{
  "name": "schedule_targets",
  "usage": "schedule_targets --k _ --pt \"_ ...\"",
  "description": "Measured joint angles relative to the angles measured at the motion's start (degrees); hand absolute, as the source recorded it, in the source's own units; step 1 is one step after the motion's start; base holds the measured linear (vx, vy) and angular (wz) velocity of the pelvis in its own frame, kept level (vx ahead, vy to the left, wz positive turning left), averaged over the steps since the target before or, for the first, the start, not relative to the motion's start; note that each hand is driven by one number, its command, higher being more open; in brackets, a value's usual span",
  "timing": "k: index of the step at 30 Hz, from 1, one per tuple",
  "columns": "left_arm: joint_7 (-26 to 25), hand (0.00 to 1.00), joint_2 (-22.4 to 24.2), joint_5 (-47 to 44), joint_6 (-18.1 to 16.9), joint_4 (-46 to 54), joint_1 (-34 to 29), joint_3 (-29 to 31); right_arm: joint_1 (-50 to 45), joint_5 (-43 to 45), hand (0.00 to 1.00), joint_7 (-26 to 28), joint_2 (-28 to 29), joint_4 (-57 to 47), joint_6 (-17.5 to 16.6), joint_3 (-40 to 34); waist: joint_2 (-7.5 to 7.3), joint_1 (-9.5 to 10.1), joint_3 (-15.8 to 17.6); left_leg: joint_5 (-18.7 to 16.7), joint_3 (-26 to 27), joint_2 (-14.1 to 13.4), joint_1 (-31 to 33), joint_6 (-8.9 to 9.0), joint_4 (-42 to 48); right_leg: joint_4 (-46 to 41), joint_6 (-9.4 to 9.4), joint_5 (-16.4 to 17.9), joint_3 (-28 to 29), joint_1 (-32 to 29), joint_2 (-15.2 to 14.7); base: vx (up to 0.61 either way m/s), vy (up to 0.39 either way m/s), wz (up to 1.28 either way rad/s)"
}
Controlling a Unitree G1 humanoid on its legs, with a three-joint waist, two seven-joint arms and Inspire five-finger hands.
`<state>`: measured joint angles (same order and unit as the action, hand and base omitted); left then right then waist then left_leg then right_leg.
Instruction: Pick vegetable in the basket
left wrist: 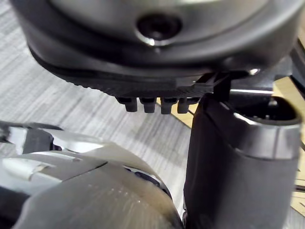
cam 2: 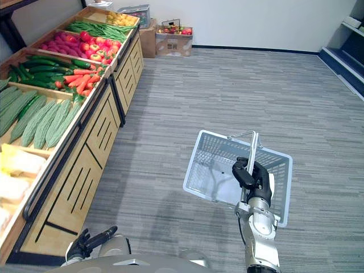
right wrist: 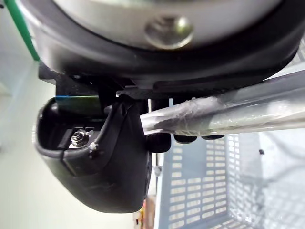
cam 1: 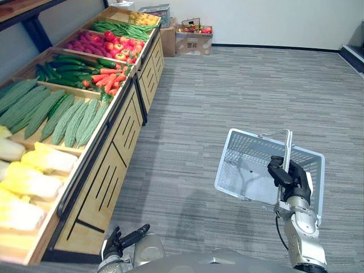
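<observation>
Basket handle (cam 1: 288, 149) clamped in right hand (cam 1: 291, 175); left hand (cam 1: 128, 238) slack near bin of cabbages.

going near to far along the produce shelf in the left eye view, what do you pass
pale cabbages → ridged green gourds → carrots → red produce → green beans → yellow produce

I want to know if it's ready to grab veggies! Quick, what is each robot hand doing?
Left robot hand: open, holding nothing.
Right robot hand: closed around the basket handle.
</observation>
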<state>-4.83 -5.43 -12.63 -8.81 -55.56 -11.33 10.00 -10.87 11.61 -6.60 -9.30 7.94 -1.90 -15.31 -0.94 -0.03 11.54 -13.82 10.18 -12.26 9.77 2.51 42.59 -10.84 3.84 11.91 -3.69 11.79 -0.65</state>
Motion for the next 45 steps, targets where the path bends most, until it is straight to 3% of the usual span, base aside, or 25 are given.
schedule_targets --k 2,3,4,5,6,8,11,13,16,19,21,24,25,26,27,28,30,32,35,38,40,42,43,44,45 --pt "-0.1 1.0 0.3 0.0 0.2 -0.1 0.1 -0.4 -0.1 0.0 0.0 -0.1 -0.1 0.0 0.0 -0.1 0.42 -0.22 0.1 3.4 -3.2 4.2 0.2 1.15 -18.4 0.0 -2.23 2.1 1.2 0.6 -2.0 0.25 0.204 -0.22" --pt "-0.2 1.0 0.5 0.0 0.2 -0.1 0.1 -0.6 -0.2 0.0 0.0 -0.1 -0.1 0.0 0.0 -0.2 0.96 -0.36 0.2 5.4 -4.3 4.8 0.0 1.18 -23.2 -0.1 -2.94 2.6 1.4 0.8 -2.1 0.3 0.269 -0.2" --pt "-0.3 1.0 1.1 -0.1 0.3 -0.2 0.0 -0.6 -0.7 0.0 0.0 -0.1 0.1 0.4 0.1 -0.2 1.41 0.09 0.1 14.4 -4.8 5.6 -1.2 1.51 -27.2 -0.2 -4.34 3.7 2.0 1.4 -2.6 0.34 0.255 -0.04" --pt "-0.3 1.0 -0.1 0.2 0.2 -0.1 0.4 -0.9 -1.0 -0.1 0.0 0.0 0.9 0.7 0.1 0.5 -0.19 -0.03 0.0 14.0 -4.0 8.0 -1.4 0.7 -28.6 0.4 -5.27 3.8 2.1 1.7 -4.5 0.36 0.222 0.01" --pt "-0.3 1.0 -0.5 0.4 0.2 -0.1 0.8 -1.0 -0.8 -0.1 0.0 0.1 0.9 0.6 0.1 0.6 -0.67 -0.05 0.2 13.9 -3.8 8.7 -0.7 -0.35 -27.9 1.0 -5.81 3.4 2.1 1.6 -5.3 0.35 0.176 0.12" --pt "-0.5 1.0 -0.2 0.4 0.5 -0.6 1.9 -0.6 -0.2 -1.1 0.0 0.1 0.6 1.4 0.5 0.7 -0.29 0.75 1.1 11.5 -2.2 9.1 1.1 -3.06 -22.6 3.8 -8.09 0.2 2.7 3.1 -6.3 0.37 0.207 -0.02" --pt "-0.7 1.0 0.2 1.9 0.5 -0.8 1.4 -0.2 0.2 -2.4 0.0 1.3 0.6 1.5 0.9 1.5 0.66 1.63 1.0 9.4 0.2 8.6 -2.0 -3.28 -22.9 3.8 -9.08 -3.4 5.6 4.4 -7.0 0.21 0.163 -0.23" --pt "-0.7 1.0 0.3 2.1 0.5 -0.8 1.2 -0.1 1.1 -2.4 0.0 1.4 0.5 1.4 0.9 1.6 0.86 1.83 0.7 7.5 1.7 8.3 -2.4 -3.08 -22.6 3.7 -9.32 -3.5 7.3 4.0 -7.3 0.1 0.127 -0.44" --pt "-0.8 1.0 0.8 1.9 0.5 -0.6 1.3 0.7 2.7 -2.4 0.0 1.1 0.5 1.4 0.9 2.5 0.85 3.14 0.6 2.9 5.5 7.2 -1.9 -2.52 -20.0 2.8 -10.53 -2.7 9.2 2.3 -8.3 0.03 0.098 -0.73" --pt "-1.1 1.0 0.7 1.4 0.4 0.0 0.6 1.2 2.8 -2.9 0.0 1.1 0.1 1.2 0.9 4.1 -0.18 3.36 -0.7 -1.1 8.7 8.1 -0.9 -3.38 -16.9 0.0 -12.03 0.3 10.6 -0.1 -10.5 0.06 0.116 -0.51" --pt "-1.2 1.0 0.7 1.4 0.3 0.0 0.4 1.1 2.7 -3.9 0.0 1.1 -0.2 1.2 1.0 4.9 0.04 3.2 -0.9 -2.0 9.1 8.8 -1.4 -3.96 -17.1 -4.6 -12.16 0.4 10.7 -2.4 -10.9 0.11 0.099 -0.1" --pt "-1.1 1.0 0.1 1.4 0.3 0.9 -0.3 1.0 2.5 -4.6 0.0 1.1 -0.2 1.2 1.8 5.6 -1.24 3.13 -1.6 -2.3 7.4 11.6 -3.2 -5.55 -18.4 -18.4 -13.12 -0.2 10.3 -7.5 -11.8 0.21 0.092 0.5" --pt "-1.0 1.0 -0.4 1.4 0.4 2.2 -1.0 1.0 2.3 -4.6 0.0 0.9 -0.2 1.2 2.1 5.9 -2.54 3.1 -1.8 -3.3 4.8 13.6 -4.4 -7.12 -17.5 -27.7 -13.15 -3.1 9.9 -9.5 -12.2 0.25 0.058 0.8" --pt "-1.0 1.0 -0.5 1.4 0.4 2.3 -1.1 1.0 2.3 -4.6 0.0 0.9 -0.2 1.2 2.2 5.9 -2.71 3.09 -1.8 -3.4 4.3 13.8 -4.6 -7.37 -17.4 -29.2 -13.03 -4.2 9.9 -9.9 -12.1 0.32 0.07 1.31" --pt "-1.0 1.0 -0.5 1.2 0.4 2.4 -1.2 1.0 2.3 -4.6 0.0 0.5 -0.2 1.2 2.3 6.0 -2.77 2.99 -1.8 -4.0 1.1 14.8 -6.2 -8.46 -16.9 -36.3 -12.75 -11.8 8.5 -11.4 -11.7 0.3 0.055 1.04" --pt "-1.0 1.0 -0.1 1.2 0.4 2.6 -1.3 0.8 2.3 -4.6 0.0 0.2 -0.3 1.2 2.3 6.2 -2.63 2.89 -1.8 -4.2 -0.4 14.9 -7.0 -8.81 -17.0 -39.7 -13.01 -12.6 8.3 -12.1 -11.3 0.36 0.054 1.21" --pt "-1.0 1.0 -0.3 0.9 0.7 2.6 -1.4 0.3 2.9 -4.7 0.0 0.1 -0.4 1.2 2.3 7.3 -2.79 3.09 -1.9 -4.5 -4.3 15.7 -9.8 -9.21 -17.9 -49.6 -11.65 -7.4 7.8 -15.4 -9.8 0.24 0.011 0.95" --pt "-1.0 1.0 -0.3 0.9 1.3 2.6 -1.3 0.4 3.2 -4.7 0.0 1.1 -1.7 1.1 2.2 8.6 -2.41 3.02 -1.9 -4.5 -9.1 15.9 -13.1 -9.22 -19.7 -54.4 -8.49 -2.0 4.3 -18.5 -8.4 0.19 -0.06 1.21" --pt "-0.9 1.0 -0.2 0.8 1.5 1.2 -1.1 0.7 3.3 -4.6 0.0 2.4 -3.0 0.7 2.2 10.4 -2.0 2.85 -1.9 -4.5 -16.8 15.5 -16.2 -9.19 -19.6 -50.1 -3.65 2.6 0.6 -22.9 -8.1 0.23 -0.155 1.18" --pt "-0.8 1.0 0.4 0.8 1.5 -1.0 -0.3 1.9 3.6 -4.6 0.0 3.9 -4.9 0.7 2.2 12.7 0.61 2.63 -1.6 -6.6 -22.7 11.5 -17.0 -6.79 -17.0 -35.6 -4.56 4.0 2.8 -25.4 -5.5 0.21 -0.206 1.09" --pt "-0.8 1.0 -0.6 1.1 1.5 -2.4 -0.5 4.0 5.1 -4.5 0.0 5.3 -4.8 0.7 2.2 16.2 0.92 2.97 -1.1 -8.7 -25.3 9.0 -16.2 -4.34 -13.3 -20.6 -8.56 1.3 8.3 -26.0 -4.4 0.23 -0.326 1.0" --pt "-0.9 1.0 -2.3 1.1 1.5 -3.1 -1.3 5.7 6.7 -4.6 0.0 6.5 -4.3 0.5 2.2 19.3 -1.34 3.13 -1.3 -12.0 -28.4 8.5 -14.8 -1.5 -9.7 -8.9 -10.14 -2.1 14.7 -24.4 -4.8 0.26 -0.512 1.17" --pt "-0.8 1.0 -3.7 1.2 1.6 -3.1 -1.2 6.8 7.4 -4.5 0.0 6.9 -4.1 0.2 2.2 20.4 -3.0 2.88 -1.4 -15.0 -31.5 8.3 -14.3 0.79 -7.9 -6.6 -16.14 -7.0 16.9 -22.7 -4.7 0.27 -0.609 1.67" --pt "-0.9 1.0 -2.8 1.2 1.7 -3.4 -0.2 6.9 7.4 -4.5 0.0 7.0 -5.0 0.2 2.2 20.4 -1.31 3.3 -0.6 -15.8 -34.7 6.0 -14.1 1.77 -7.9 -10.1 -15.16 -7.4 15.4 -22.4 -2.4 0.21 -0.482 1.57" --pt "-0.7 1.0 -2.0 1.3 1.6 -3.3 -0.2 7.2 7.5 -4.5 0.0 7.0 -5.5 0.1 2.2 20.6 -0.72 4.23 -0.4 -15.2 -35.8 5.4 -14.0 1.91 -8.5 -11.8 -14.77 -6.1 14.7 -22.9 -1.7 0.14 -0.409 1.2"
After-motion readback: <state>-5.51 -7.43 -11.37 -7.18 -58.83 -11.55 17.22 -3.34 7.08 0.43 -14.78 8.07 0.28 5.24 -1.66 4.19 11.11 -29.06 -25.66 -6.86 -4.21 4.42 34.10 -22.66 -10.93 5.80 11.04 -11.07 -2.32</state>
